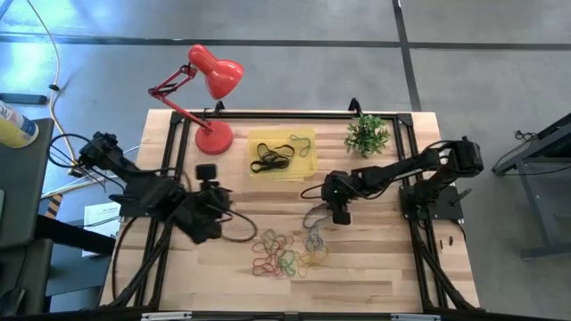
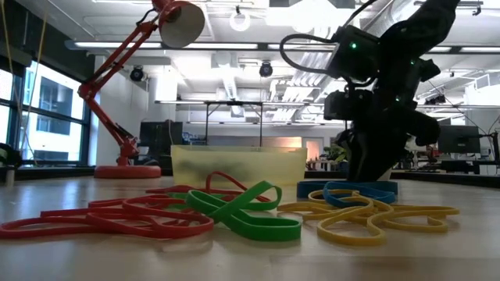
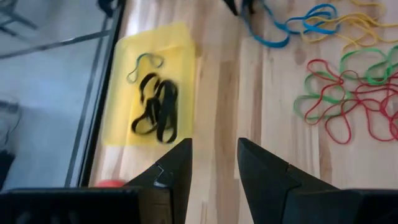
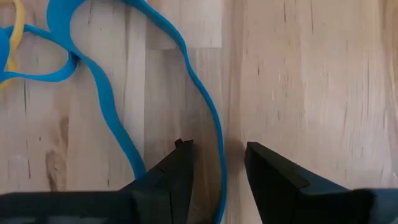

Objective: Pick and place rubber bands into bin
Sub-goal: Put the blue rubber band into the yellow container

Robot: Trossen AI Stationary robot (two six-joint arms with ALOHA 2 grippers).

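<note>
Right wrist view: blue rubber band (image 4: 208,118) between open right gripper (image 4: 219,163) fingers

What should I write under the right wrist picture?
Right gripper open, low over the table, straddling a blue rubber band.

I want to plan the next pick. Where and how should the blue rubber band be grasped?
Grip the blue rubber band at the single strand lying between the open fingers of the right claw. It lies flat on the table, so come straight down from above and pinch across this strand. This stretch looks clear of the yellow bands, so they should stay behind.
</note>
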